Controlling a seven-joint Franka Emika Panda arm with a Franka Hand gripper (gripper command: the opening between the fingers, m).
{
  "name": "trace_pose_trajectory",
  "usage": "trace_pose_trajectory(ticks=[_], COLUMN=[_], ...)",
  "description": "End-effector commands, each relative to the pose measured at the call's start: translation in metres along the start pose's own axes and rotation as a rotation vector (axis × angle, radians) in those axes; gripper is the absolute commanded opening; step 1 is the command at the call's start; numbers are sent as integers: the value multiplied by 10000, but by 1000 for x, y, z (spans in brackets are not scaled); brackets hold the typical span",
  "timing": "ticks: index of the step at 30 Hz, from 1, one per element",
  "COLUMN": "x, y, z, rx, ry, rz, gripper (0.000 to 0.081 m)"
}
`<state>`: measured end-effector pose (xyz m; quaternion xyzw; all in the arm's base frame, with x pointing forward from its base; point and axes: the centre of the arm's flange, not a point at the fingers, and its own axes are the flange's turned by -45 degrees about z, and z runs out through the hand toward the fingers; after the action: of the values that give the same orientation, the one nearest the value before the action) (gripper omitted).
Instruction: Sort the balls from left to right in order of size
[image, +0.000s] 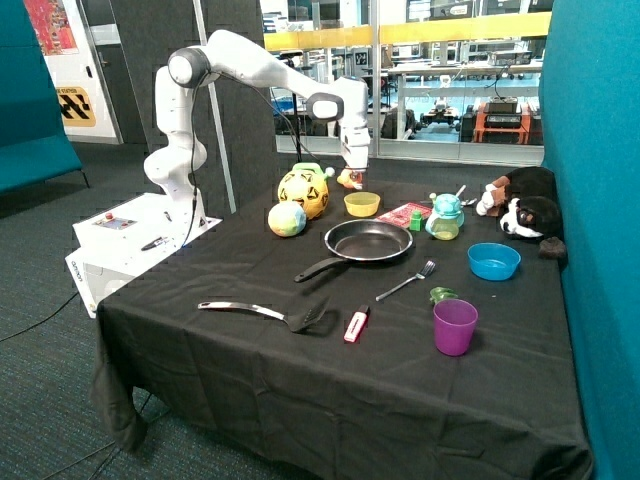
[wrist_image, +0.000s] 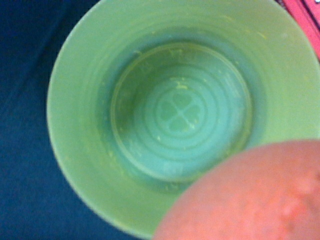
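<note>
Little text can be read, such as an "N" on the yellow sign at the left — other signs and labels are too small.

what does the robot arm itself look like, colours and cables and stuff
The arm is glossy white with rounded segments and dark grey joint caps, one at the shoulder, one near the wrist. A black cable runs down along its upright lower section. It stands on a white box base carrying a small red button. The gripper is white at its body, dark lower down.
</note>
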<state>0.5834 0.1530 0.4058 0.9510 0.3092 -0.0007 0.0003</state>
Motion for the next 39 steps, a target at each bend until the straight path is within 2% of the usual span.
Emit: trace_pose_trajectory(ticks=[1, 9, 16, 29, 39], x=[-20, -42, -63, -111, -148], y=[8, 25, 44, 97, 125], z=[-42, -71, -83, -91, -89], rx=[1, 1, 2, 2, 3], ry=[15, 15, 15, 15, 15], rz=[-194, 32, 449, 1452, 1778], gripper=[0, 0, 0, 0, 0])
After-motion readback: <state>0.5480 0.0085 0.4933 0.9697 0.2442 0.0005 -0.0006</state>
